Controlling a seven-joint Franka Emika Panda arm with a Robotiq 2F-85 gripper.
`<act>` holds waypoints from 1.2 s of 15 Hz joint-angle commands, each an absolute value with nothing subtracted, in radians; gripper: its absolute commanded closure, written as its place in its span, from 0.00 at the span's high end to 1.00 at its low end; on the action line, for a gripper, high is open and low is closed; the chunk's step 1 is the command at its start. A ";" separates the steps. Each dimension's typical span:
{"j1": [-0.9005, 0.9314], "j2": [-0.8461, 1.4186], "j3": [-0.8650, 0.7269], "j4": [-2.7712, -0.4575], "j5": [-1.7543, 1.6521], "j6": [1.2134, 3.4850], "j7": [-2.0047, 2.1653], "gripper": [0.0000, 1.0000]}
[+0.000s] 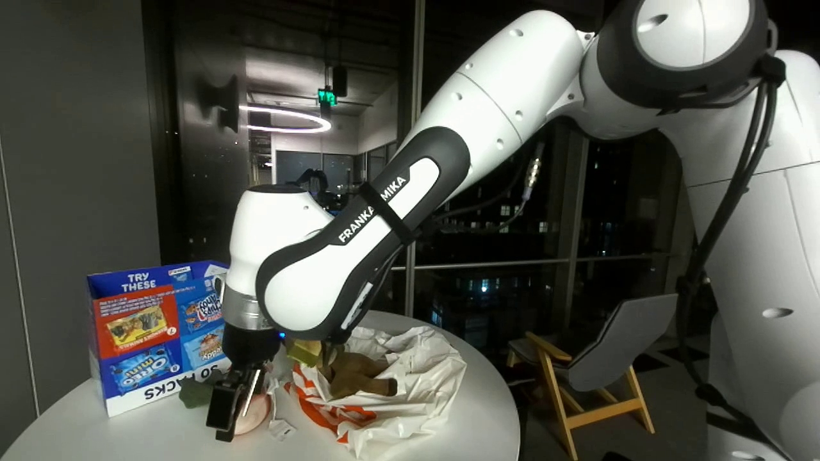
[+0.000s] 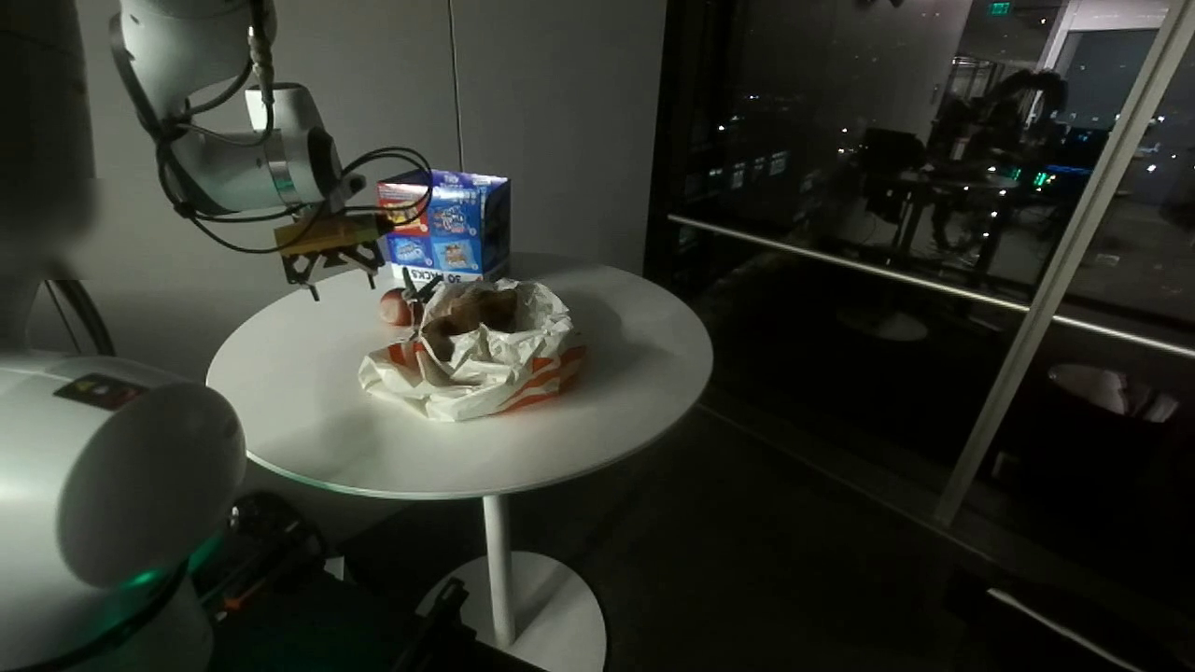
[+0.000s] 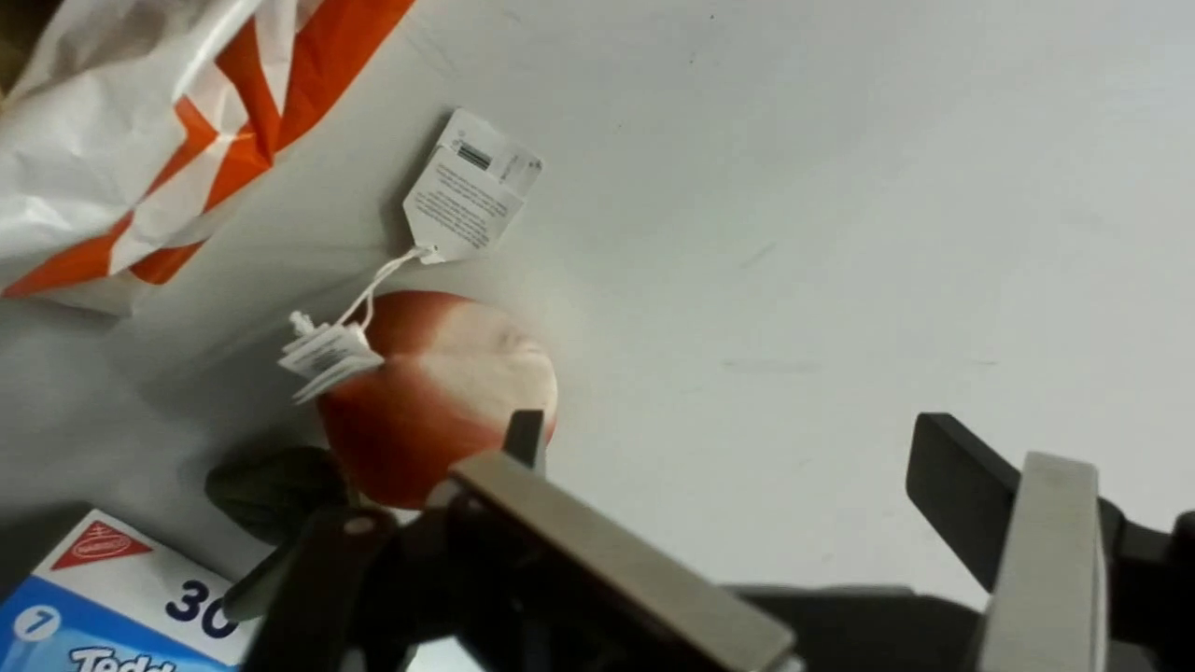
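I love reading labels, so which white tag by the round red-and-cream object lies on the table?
The larger barcoded white tag; the smaller layered white tag overlaps the round object in the wrist view.

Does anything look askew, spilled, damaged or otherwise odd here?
The snack box looks odd: its lower "30 PACKS" lettering appears inverted, though "TRY THESE" above reads upright. A stringed paper tag beside the peach-like object would be unusual for real fruit. No spill shows.
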State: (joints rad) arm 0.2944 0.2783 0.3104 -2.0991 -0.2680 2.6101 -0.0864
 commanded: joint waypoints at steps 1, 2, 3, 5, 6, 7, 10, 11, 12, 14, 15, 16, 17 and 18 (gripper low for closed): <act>0.329 0.297 0.259 -2.091 -0.321 2.641 -0.042 1.00; 0.338 0.310 0.241 -2.082 -0.349 2.641 -0.028 1.00; 0.351 0.321 0.216 -2.071 -0.393 2.639 0.000 1.00; 0.364 0.348 0.181 -2.048 -0.455 2.635 0.022 1.00; 0.369 0.357 0.166 -2.042 -0.490 2.645 0.025 1.00; 0.378 0.374 0.153 -2.023 -0.518 2.646 0.034 1.00; 0.395 0.422 0.123 -1.978 -0.589 2.687 0.030 1.00; 0.401 0.440 0.114 -1.959 -0.604 2.696 0.035 1.00; 0.405 0.456 0.108 -1.941 -0.617 2.699 0.033 1.00; 0.408 0.492 0.098 -1.904 -0.621 2.691 0.023 1.00; 0.408 0.511 0.094 -1.884 -0.618 2.686 0.020 1.00; 0.407 0.528 0.091 -1.867 -0.617 2.682 0.012 1.00; 0.408 0.540 0.087 -1.856 -0.617 2.682 0.007 0.75; 0.406 0.548 0.087 -1.845 -0.611 2.678 0.001 0.72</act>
State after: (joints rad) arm 0.3915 0.4996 0.1079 -1.9139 -0.5979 2.6786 0.0091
